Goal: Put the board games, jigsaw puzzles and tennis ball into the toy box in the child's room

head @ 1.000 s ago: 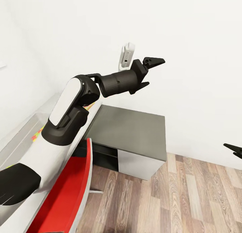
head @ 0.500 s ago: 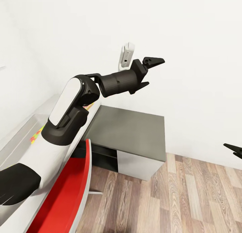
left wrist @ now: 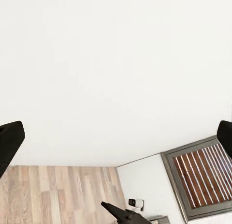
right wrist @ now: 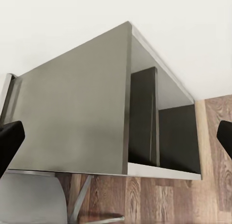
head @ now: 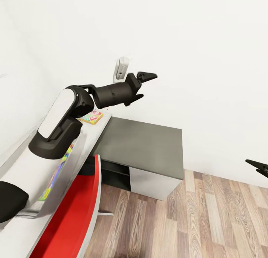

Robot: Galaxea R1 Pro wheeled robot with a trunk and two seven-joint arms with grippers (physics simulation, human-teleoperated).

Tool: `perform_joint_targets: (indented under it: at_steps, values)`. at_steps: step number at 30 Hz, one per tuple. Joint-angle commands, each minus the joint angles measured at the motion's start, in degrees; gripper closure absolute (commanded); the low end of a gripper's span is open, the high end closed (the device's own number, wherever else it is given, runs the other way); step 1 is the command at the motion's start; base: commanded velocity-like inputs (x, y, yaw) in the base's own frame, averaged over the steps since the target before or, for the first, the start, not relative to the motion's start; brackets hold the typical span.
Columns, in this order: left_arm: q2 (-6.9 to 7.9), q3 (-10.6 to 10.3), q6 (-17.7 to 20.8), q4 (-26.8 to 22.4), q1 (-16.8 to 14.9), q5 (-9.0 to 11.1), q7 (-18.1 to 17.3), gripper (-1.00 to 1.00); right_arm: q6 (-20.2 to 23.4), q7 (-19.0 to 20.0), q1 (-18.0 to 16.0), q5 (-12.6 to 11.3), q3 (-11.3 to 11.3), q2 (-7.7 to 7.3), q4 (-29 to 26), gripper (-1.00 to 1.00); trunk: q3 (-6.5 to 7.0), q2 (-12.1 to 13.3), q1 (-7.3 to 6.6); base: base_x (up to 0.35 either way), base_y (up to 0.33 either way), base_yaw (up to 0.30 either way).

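Observation:
My left gripper point(head: 143, 86) is raised in front of the white wall, above the table's point(head: 145, 142) back edge, open and empty. Its fingertips stand wide apart in the left wrist view point(left wrist: 116, 137). A yellow-green-red board game point(head: 91, 117) lies flat on the pale table top under my left forearm. Multicoloured things, apparently games and a jigsaw puzzle, lie nearer inside the toy box, partly hidden by my arm. A pale grey sloping rim point(head: 15, 154) at the far left belongs to the toy box. My right gripper point(head: 257, 166) is open at the right edge, over the floor, facing the table's dark section point(right wrist: 72, 117).
A red chair point(head: 74, 213) stands tucked against the table at the lower left. The dark grey section has a white cabinet door point(head: 149, 181) and an open shelf point(right wrist: 164, 132). A small white device point(head: 121, 67) is mounted on my left wrist. Wood floor point(head: 208, 221) lies to the right.
My left arm has swung left and a little lower, uncovering the board game and the multicoloured things. The right gripper has hardly moved.

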Motion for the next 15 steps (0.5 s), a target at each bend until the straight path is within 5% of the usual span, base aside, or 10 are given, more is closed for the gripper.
perform_joint_targets:
  at_steps: [1, 3, 4, 6, 7, 11, 15]
  values:
    - [0.07, 0.0, -0.1, 0.0, -0.1, 0.6, 0.4, -1.0, 0.3, 0.4, -0.1, 0.3, -0.1, -0.01, 0.0, -1.0, -0.09, -0.1, 0.03, 0.004, 0.0, -0.001]
    - [2.6, -0.1, -0.1, 0.0, -0.1, 0.6, 0.4, -1.0, 0.3, 0.4, -0.1, 0.3, 1.4, 0.0, 0.0, -1.0, -0.09, -0.1, 0.03, 0.003, 0.0, 0.0]
    - [2.6, -0.1, -0.1, 0.0, -0.1, 0.6, 0.4, -1.0, 0.3, 0.4, -0.1, 0.3, 1.4, 0.0, 0.0, -1.0, -0.09, -0.1, 0.03, 0.002, 0.0, 0.0]
    - [5.91, 0.0, -0.1, 0.0, -0.1, 0.7, 0.4, -1.0, 0.2, 0.4, -0.1, 0.3, 3.1, 0.0, 0.0, -1.0, -0.09, -0.1, 0.03, 0.002, 0.0, 0.0]
    - [5.91, 0.0, -0.1, 0.0, -0.1, 0.7, 0.4, -1.0, 0.2, 0.4, -0.1, 0.3, 3.1, 0.0, 0.0, -1.0, -0.09, -0.1, 0.03, 0.001, 0.0, 0.0]
    - [12.79, 1.6, 0.0, 0.0, -0.1, 1.3, 0.5, -1.0, -0.7, 0.4, 0.0, 0.3, 5.7, -0.02, 0.0, -1.0, -0.09, -0.1, 0.03, 0.0, 0.0, 0.0]
    - [15.73, 2.5, 0.1, 0.0, -0.1, 2.2, 0.5, -1.0, -1.4, 0.4, -0.1, 0.3, 6.3, -0.04, 0.0, -1.0, -0.09, -0.1, 0.03, 0.0, 0.0, 0.0]
